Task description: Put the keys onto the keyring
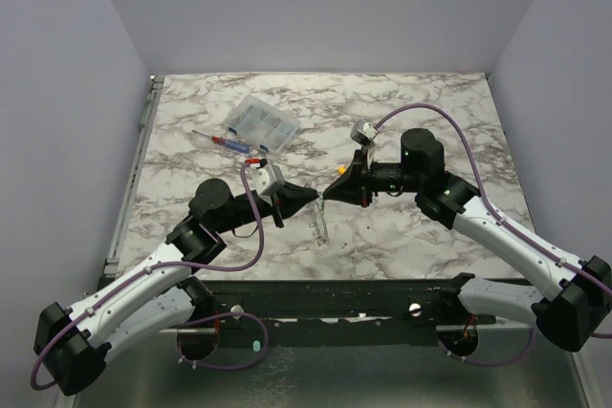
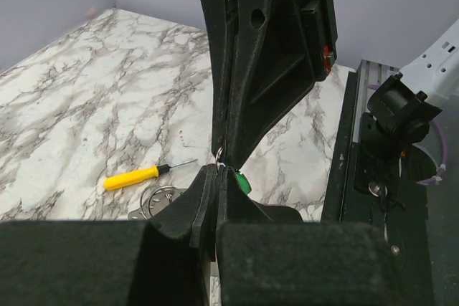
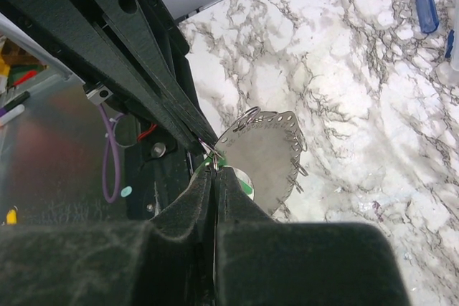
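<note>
The key (image 2: 242,182), green head, sits right where the two gripper tips meet, above the table's near middle. The keyring (image 1: 320,224) shows as a pale strip just below those tips. Left gripper (image 2: 217,173) and right gripper (image 3: 214,170) are both squeezed shut, tip to tip, with thin wire poking out between them. Honestly can't tell which one pinches what. A yellow screwdriver (image 2: 140,175) lies nearby, and the box (image 1: 260,123) is further back.
</note>
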{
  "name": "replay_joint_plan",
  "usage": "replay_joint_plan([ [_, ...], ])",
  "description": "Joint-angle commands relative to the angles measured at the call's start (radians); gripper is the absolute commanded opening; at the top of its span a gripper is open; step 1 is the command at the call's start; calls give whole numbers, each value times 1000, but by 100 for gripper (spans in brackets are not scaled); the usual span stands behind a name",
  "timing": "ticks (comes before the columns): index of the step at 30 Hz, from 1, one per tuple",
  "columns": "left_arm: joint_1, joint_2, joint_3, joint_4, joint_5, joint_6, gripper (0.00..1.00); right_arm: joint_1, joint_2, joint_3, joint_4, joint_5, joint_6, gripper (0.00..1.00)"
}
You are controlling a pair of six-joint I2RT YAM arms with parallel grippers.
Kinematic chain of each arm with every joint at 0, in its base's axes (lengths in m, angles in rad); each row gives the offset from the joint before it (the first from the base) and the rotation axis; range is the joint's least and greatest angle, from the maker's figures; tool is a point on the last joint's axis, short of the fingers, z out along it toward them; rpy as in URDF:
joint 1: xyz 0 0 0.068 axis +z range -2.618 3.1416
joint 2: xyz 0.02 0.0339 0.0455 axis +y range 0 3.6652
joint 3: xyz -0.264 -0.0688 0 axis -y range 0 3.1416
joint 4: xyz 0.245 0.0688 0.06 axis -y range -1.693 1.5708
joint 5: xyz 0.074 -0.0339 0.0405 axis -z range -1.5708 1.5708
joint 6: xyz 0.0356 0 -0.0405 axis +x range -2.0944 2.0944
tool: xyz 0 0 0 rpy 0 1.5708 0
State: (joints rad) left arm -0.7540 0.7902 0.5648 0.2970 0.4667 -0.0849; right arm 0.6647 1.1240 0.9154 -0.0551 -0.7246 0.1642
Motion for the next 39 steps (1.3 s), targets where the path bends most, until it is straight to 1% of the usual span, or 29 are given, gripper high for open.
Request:
replay_joint_plan([
  [1,-6,-13,18,39,23,1,0,1,10,19,-6,54,1,7],
  [3,-6,-14,18,39,23,2,0,1,15,24,-10,44,2,26],
  [4,-5,-14,18,39,23,1,0,2,17,27,-12,40,2,33],
  [6,-6,-16,17,39,21,1,0,2,13,29,-11,40,2,42],
  [9,-6,-16,18,39,21,1,0,2,2,28,-13,50,-4,49],
  [14,-5,-18,17,39,20,1,0,2,-36,18,-19,74,-49,52],
  [19,-7,-19,18,39,21,2,0,1,-112,-36,43,132,-82,52],
  [22,-6,-20,17,39,23,1,0,2,-131,-42,46,124,-95,53],
  [25,-6,-20,17,39,24,5,0,1,-134,-51,103,82,-111,53],
  [30,-5,-29,14,40,23,8,0,2,-137,-116,202,17,-134,54],
  [32,-6,-31,13,41,21,9,0,2,-141,-134,226,6,-129,56],
  [35,-6,-34,14,40,20,11,0,3,-187,-200,371,-16,-74,58],
  [37,-6,-38,13,40,21,12,0,2,-216,-257,441,-59,-89,63],
  [39,-6,-43,13,42,25,11,0,3,-216,-276,451,-123,-124,64],
])
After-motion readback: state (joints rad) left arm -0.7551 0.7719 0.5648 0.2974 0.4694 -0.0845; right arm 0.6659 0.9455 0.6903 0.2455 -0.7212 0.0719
